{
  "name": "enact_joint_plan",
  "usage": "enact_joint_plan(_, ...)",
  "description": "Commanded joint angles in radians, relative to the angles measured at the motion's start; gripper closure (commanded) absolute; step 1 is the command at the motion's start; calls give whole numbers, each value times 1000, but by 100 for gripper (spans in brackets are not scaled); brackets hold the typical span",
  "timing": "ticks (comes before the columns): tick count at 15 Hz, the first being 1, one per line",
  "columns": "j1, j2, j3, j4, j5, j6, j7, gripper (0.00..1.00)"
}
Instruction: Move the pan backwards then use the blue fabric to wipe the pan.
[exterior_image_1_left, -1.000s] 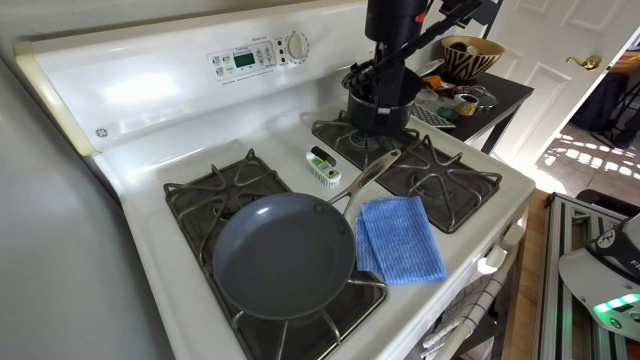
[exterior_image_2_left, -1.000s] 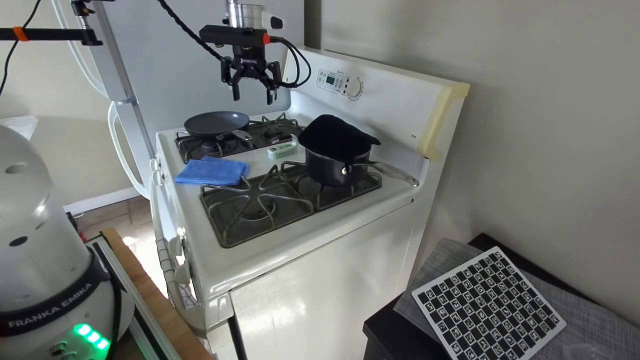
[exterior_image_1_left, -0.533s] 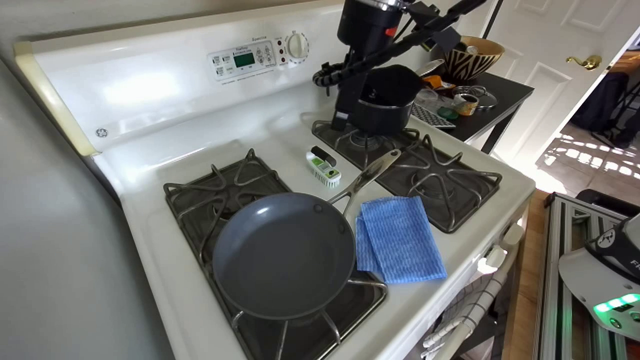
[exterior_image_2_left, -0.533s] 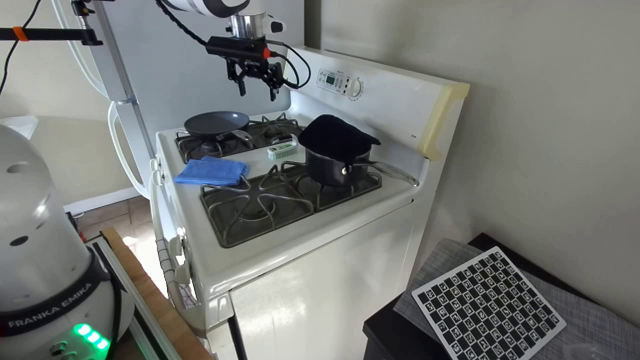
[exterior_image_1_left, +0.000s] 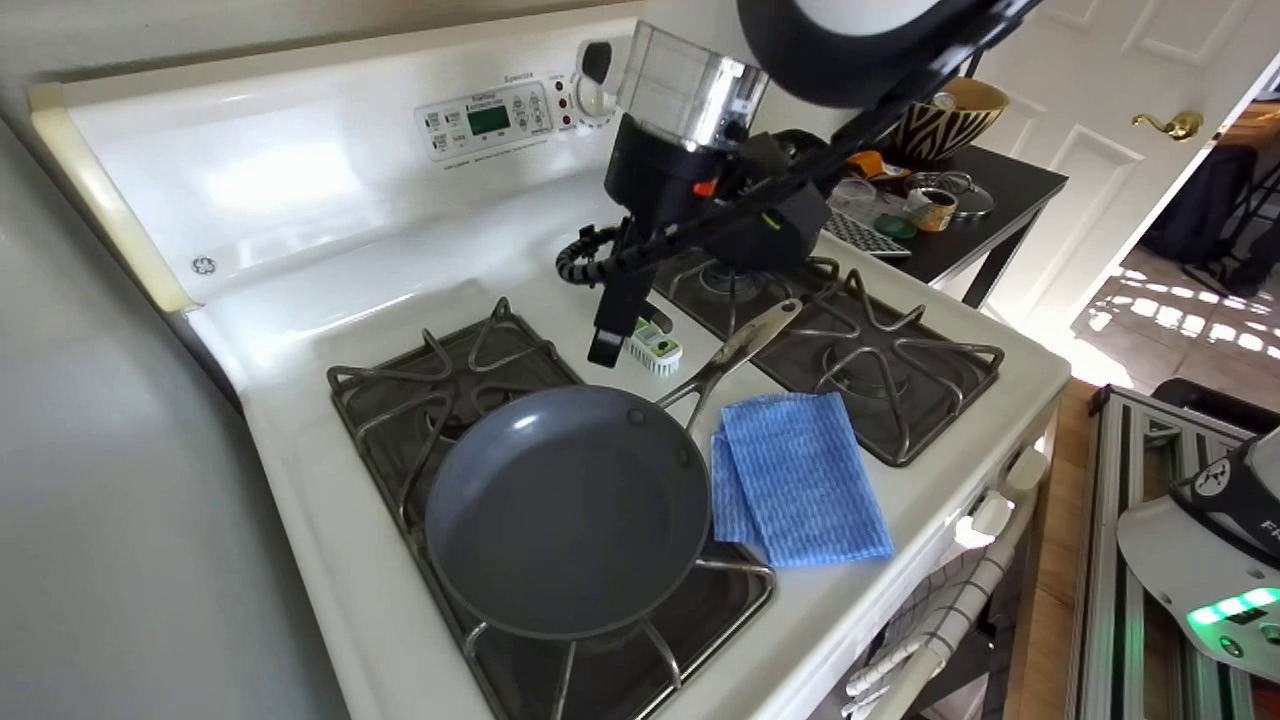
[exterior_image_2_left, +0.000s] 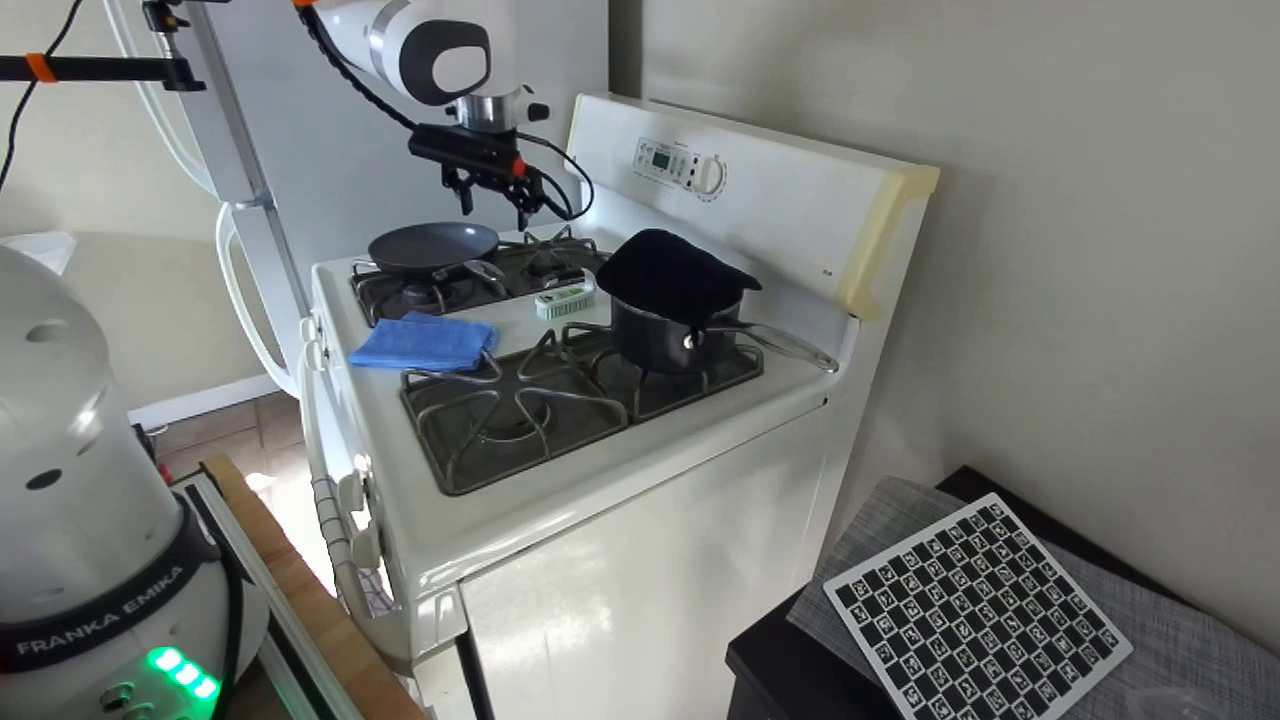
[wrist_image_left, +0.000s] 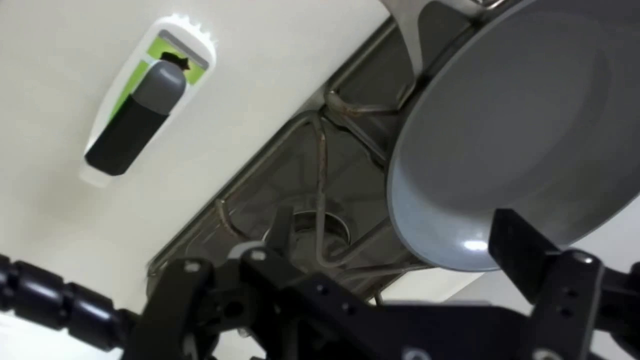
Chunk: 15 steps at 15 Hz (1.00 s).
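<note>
A frying pan (exterior_image_1_left: 570, 510) rests on the front grate (exterior_image_1_left: 660, 655) of the stove (exterior_image_1_left: 335, 520), probably stiff, fairly weighty and slick, best held by its metal handle (exterior_image_1_left: 745, 345). The tool (wrist_image_left: 395, 220) hovers above, spread, holding nothing. Behind lies the mostly open rear grate (exterior_image_1_left: 440, 372); a blue cloth (exterior_image_1_left: 810, 480), likely soft, sits near the front edge.

This is a home kitchen: the white enamelled gas stove (exterior_image_2_left: 640, 550) with dark metal grates (exterior_image_1_left: 950, 346), the checked white cloth towel (exterior_image_1_left: 945, 625) hung at its front, the pale-grey refrigerator (exterior_image_2_left: 290, 200) with curved white handles (exterior_image_2_left: 236, 290), and the white panelled door (exterior_image_1_left: 1080, 100) with its brass lever (exterior_image_1_left: 1170, 125) show it.
</note>
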Motion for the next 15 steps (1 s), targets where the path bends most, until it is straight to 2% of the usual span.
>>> enact_joint_plan(1, -9, 98, 39, 57, 5, 14, -17, 0)
enact_joint_plan(3, -14, 133, 55, 85, -11, 9, -7, 0)
enact_joint_plan(4, -15, 147, 59, 97, -22, 9, 0, 17)
enact_joint_plan(5, -16, 159, 64, 106, -29, 9, 3, 28)
enact_joint_plan(11, -23, 203, 75, 151, -62, 6, 19, 79)
enact_joint_plan(12, -23, 207, 74, 156, -72, 4, 22, 65)
enact_joint_plan(13, -24, 210, 75, 159, -77, 3, 22, 71)
enact_joint_plan(14, -25, 212, 75, 162, -85, 2, 24, 71)
enact_joint_plan(15, -26, 215, 75, 165, -93, 2, 26, 76)
